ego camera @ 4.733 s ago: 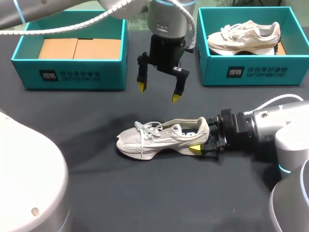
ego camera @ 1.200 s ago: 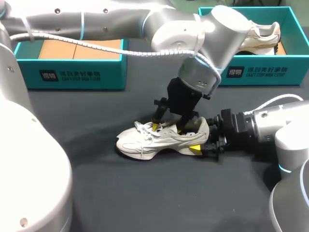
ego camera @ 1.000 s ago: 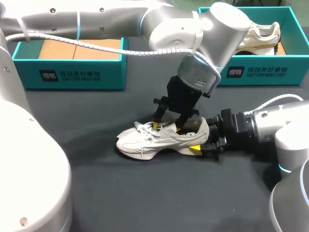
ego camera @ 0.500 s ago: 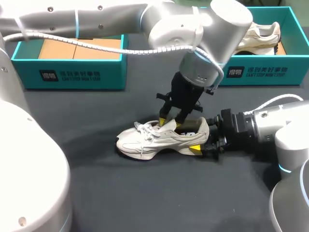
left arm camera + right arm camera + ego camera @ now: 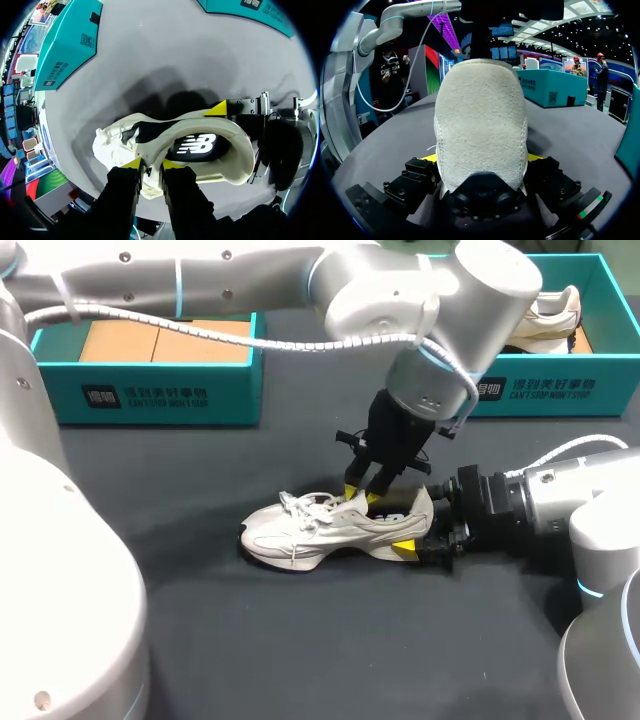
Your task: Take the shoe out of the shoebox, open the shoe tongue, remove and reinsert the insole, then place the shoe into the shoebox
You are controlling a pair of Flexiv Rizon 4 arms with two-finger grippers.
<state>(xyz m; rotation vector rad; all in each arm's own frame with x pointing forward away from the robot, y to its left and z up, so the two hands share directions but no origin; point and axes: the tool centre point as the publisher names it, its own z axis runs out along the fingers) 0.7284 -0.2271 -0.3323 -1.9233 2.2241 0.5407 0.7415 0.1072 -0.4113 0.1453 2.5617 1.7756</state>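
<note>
On dark counter, clamping white shoe by its heel from both sides with right end effector, sole down, toe pointing away from that arm. Pinching shoe's tongue with left end effector, fingers nearly together, above shoe's opening. Facing teal shoebox beyond shoe's toe, second shoebox beyond its heel.

Item: one shoe, pale suede heel upright, sitting clamped between the jaws, yellow tips peeking out on both sides. Dark desk lying beneath. Teal box standing beyond. Left arm hanging overhead.
</note>
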